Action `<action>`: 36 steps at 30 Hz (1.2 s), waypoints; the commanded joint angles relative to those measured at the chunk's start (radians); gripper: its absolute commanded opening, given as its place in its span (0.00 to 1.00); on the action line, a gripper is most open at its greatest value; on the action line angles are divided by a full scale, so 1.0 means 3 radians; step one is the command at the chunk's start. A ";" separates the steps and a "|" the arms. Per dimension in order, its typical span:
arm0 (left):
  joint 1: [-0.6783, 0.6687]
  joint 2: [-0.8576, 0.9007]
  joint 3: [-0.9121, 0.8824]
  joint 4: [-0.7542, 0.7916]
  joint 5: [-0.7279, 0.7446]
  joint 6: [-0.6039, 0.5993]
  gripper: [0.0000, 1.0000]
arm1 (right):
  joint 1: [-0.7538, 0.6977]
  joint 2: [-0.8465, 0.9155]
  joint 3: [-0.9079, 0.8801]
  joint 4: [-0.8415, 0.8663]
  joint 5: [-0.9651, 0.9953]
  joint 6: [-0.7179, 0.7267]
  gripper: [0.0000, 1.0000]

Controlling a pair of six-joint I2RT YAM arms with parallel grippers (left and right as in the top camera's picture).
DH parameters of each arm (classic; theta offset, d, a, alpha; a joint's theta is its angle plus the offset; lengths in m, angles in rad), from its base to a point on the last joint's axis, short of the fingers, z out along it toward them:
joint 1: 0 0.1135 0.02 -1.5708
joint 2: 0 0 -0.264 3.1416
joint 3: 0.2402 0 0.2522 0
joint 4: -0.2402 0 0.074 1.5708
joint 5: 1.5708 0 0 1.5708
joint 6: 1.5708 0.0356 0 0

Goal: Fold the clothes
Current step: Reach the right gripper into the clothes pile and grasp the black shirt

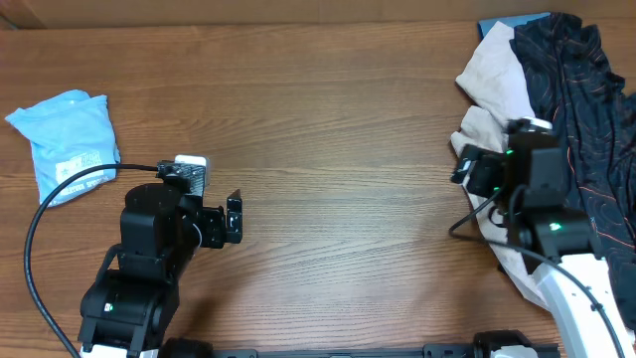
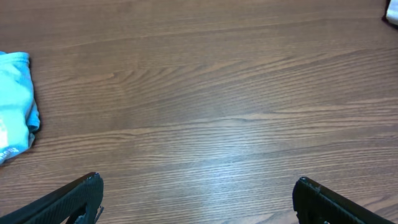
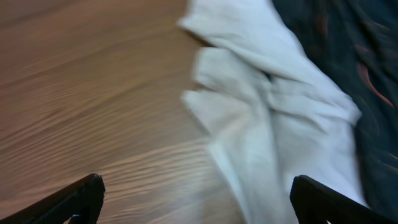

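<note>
A folded light blue garment (image 1: 65, 139) lies at the far left of the table; its edge shows in the left wrist view (image 2: 15, 102). A crumpled white garment (image 1: 497, 85) and a dark patterned garment (image 1: 581, 109) lie in a pile at the right. My left gripper (image 1: 235, 218) is open and empty over bare wood (image 2: 198, 199), right of the blue garment. My right gripper (image 1: 463, 164) is open above the left edge of the white garment (image 3: 267, 118), holding nothing (image 3: 198, 198). The dark garment shows at the right of the right wrist view (image 3: 367, 74).
The wooden table (image 1: 338, 129) runs between the two arms. A blue object (image 1: 512, 22) peeks out under the pile at the back right. A black cable (image 1: 45, 214) loops beside the left arm.
</note>
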 commanded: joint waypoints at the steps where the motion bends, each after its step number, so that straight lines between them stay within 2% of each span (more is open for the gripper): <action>1: -0.0022 -0.0006 0.0088 -0.0001 0.0037 0.0043 1.00 | -0.0521 0.0006 0.0102 -0.0177 0.0170 0.0495 1.00; 7: -0.0022 -0.0006 0.0088 0.0014 0.0023 0.0042 1.00 | -0.1623 0.0206 0.0081 -0.0654 0.0170 0.0549 1.00; 10: -0.0022 -0.0006 0.0088 0.0046 -0.0039 0.0042 1.00 | -0.2029 0.0409 0.0038 -0.0884 0.0172 0.0562 0.98; 14: -0.0022 -0.0006 0.0088 0.0079 -0.0038 0.0042 1.00 | -0.2403 0.0669 0.0005 -0.0846 0.0158 0.0626 0.98; 22: -0.0022 -0.0006 0.0088 0.0089 -0.0036 0.0041 1.00 | -0.2509 0.0993 0.0005 -0.0787 0.0071 0.0444 0.99; 29: -0.0022 -0.0006 0.0088 0.0088 -0.0037 0.0042 1.00 | -0.2509 0.1202 0.0004 -0.0726 0.0206 0.0460 0.95; 32: -0.0022 -0.0006 0.0088 0.0088 -0.0037 0.0041 1.00 | -0.2509 0.1326 0.0004 -0.0773 0.0207 0.0460 0.89; 36: -0.0022 -0.0006 0.0088 0.0088 -0.0037 0.0041 1.00 | -0.2509 0.1455 -0.0033 -0.0796 0.0209 0.0460 0.74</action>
